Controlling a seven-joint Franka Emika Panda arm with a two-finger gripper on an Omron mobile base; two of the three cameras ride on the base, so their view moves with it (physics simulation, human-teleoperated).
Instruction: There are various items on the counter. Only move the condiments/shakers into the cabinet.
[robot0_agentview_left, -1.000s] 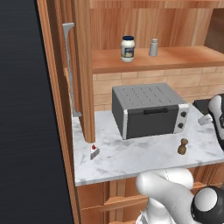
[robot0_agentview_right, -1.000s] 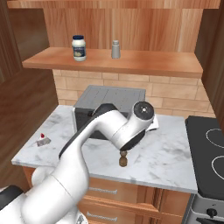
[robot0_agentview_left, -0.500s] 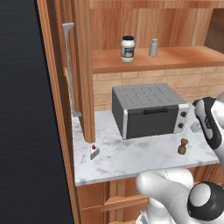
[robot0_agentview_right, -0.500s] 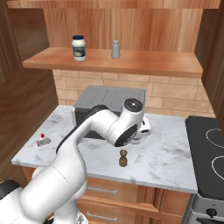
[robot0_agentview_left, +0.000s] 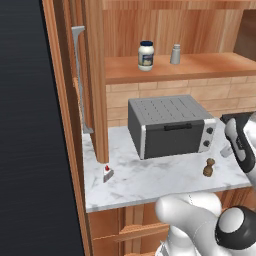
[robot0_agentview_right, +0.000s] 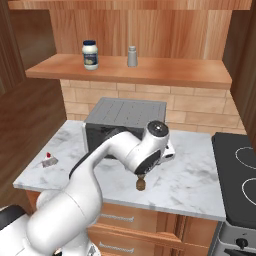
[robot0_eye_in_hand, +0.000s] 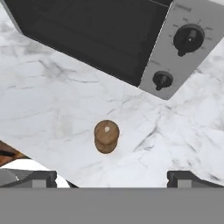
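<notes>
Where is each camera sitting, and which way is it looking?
Left base view: behind the arm on its left, looking forward and down at the counter, toaster oven and cabinet; white arm at lower right.
Right base view: behind on the right, facing the same counter; arm rises from lower left.
Hand view: on the hand, looking down at the pepper mill between the open gripper tips.
All three show the mill and oven; both base views share the jar and shaker.
</notes>
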